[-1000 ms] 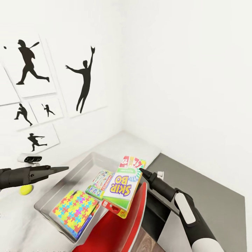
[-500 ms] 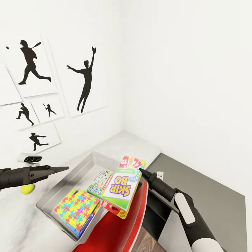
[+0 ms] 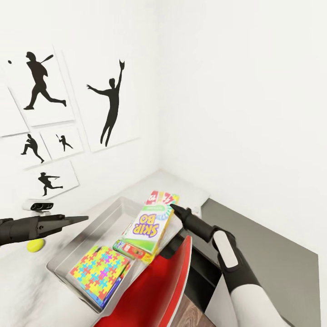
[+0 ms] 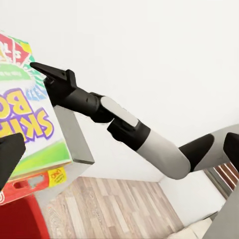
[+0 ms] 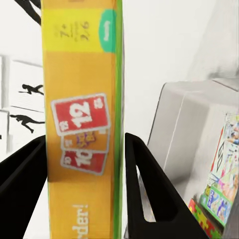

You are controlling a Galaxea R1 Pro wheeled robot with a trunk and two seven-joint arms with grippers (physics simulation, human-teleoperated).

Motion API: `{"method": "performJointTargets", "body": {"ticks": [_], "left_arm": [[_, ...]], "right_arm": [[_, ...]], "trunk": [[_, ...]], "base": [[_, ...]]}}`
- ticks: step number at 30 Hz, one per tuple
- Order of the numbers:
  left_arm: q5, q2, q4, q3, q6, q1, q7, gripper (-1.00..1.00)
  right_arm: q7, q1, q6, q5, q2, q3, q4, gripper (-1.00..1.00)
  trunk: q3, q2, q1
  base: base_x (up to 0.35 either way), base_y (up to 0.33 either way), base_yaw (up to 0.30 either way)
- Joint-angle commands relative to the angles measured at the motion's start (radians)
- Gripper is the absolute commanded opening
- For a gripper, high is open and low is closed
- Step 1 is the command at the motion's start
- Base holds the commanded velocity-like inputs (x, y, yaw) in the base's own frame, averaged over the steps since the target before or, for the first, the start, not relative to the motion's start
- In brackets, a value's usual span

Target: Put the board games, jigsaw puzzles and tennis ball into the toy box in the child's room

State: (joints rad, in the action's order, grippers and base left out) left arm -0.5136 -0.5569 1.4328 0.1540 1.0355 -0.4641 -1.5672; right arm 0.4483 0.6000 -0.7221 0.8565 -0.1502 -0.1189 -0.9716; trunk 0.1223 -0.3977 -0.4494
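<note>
My right gripper is shut on the top edge of a white-green-red Skip-Bo board game, held tilted over the near right part of the grey toy box. In the right wrist view its yellow edge sits between both fingers. A second board game peeks out beneath it in the box, next to a jigsaw puzzle. The tennis ball lies on the table left of the box. My left gripper hovers open above the box's left rim, near the ball.
A red chair back stands right in front of the toy box. A small white camera sits on my left wrist, in front of the wall with the silhouette pictures. A dark grey surface lies past the table's right end.
My right gripper has carried the Skip-Bo game left and farther over the toy box, laying it flatter; it now covers most of the game inside. The left arm has stayed put.
</note>
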Motion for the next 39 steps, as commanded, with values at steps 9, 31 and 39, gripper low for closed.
{"method": "performJointTargets", "body": {"ticks": [9,31,39], "left_arm": [[0.000,-0.004,-0.001,0.004,0.011,-0.001,-0.004,1.00],[0.001,-0.005,-0.004,0.006,0.011,0.001,-0.004,1.00],[0.001,-0.005,-0.005,0.006,0.011,0.001,-0.004,1.00]], "right_arm": [[-0.201,0.128,0.047,0.002,-0.024,0.048,0.123,-1.00],[-0.203,0.150,0.167,0.006,-0.024,0.157,0.243,-1.00],[-0.203,0.150,0.169,0.006,-0.024,0.182,0.211,-1.00]], "trunk": [[0.002,-0.002,-0.001],[0.002,-0.002,-0.001],[0.002,-0.002,-0.001]], "base": [[0.000,0.000,0.000],[-0.066,0.050,0.000],[-0.072,0.077,0.000]]}}
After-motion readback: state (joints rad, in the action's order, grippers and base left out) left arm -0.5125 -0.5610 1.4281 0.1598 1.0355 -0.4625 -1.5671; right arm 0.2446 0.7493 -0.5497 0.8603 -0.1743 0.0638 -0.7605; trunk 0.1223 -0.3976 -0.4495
